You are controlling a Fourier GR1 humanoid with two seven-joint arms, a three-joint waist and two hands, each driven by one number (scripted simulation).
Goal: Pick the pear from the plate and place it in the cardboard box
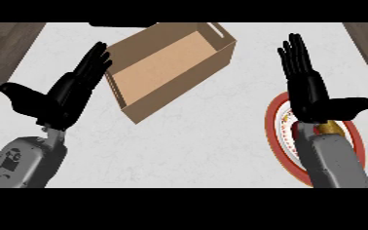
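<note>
A red-rimmed plate lies at the right of the counter, largely covered by my right forearm. Only a small brownish-yellow bit of the pear shows on it, just under my right wrist. My right hand hovers above the plate's far edge, open, fingers straight and pointing away from me. An open cardboard box sits at the upper middle, turned at an angle, with nothing visible inside. My left hand stays open at the left, fingers straight, just left of the box's near corner.
The counter top is pale and marbled. Dark wood strips show at the upper left and upper right corners. A dark shape lies behind the box at the top edge.
</note>
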